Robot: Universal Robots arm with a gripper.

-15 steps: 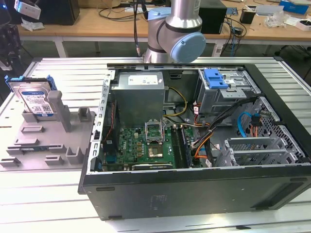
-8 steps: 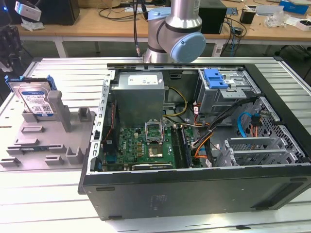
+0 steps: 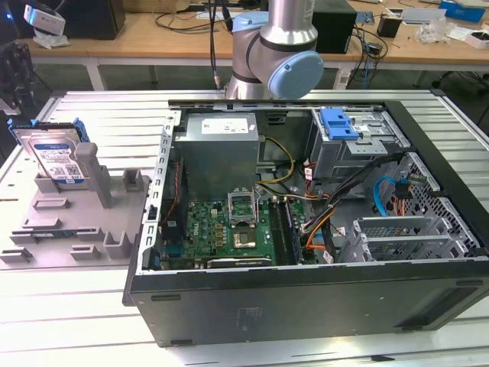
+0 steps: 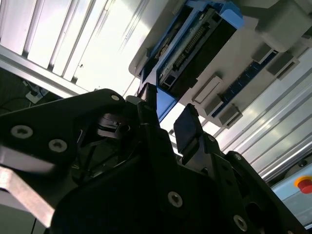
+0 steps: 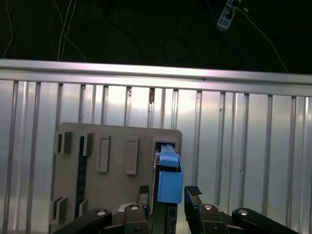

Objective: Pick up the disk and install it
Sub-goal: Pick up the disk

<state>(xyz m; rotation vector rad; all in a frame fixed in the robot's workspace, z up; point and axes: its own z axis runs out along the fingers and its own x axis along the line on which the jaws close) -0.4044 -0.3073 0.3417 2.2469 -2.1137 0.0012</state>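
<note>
Gripper (image 5: 168, 191) spread above the slatted metal worktop (image 5: 243, 146); in the first wrist view I see the blue edge of the disk (image 5: 168, 163) lined up between its fingers. One disk, upright on one grey fixture plate (image 3: 69, 229); one open computer case (image 3: 306, 306) just beside it toward the exterior view's right, bare slats elsewhere.

A: Exterior view, where from?
B: Raised and well back, looking down on the open computer case (image 3: 306, 306) and slatted table (image 3: 76, 321); fixture plate (image 3: 76, 229) at the exterior view's left.
A: First wrist view?
B: Just behind the gripper (image 5: 168, 191), sighting straight along its fingers (image 5: 193, 191) onto the fixture plate; disk (image 5: 169, 187) edge-on beyond the tips.
A: Second wrist view?
B: Close against the gripper body, slanted across it. All three share fixture plate and disk.
</note>
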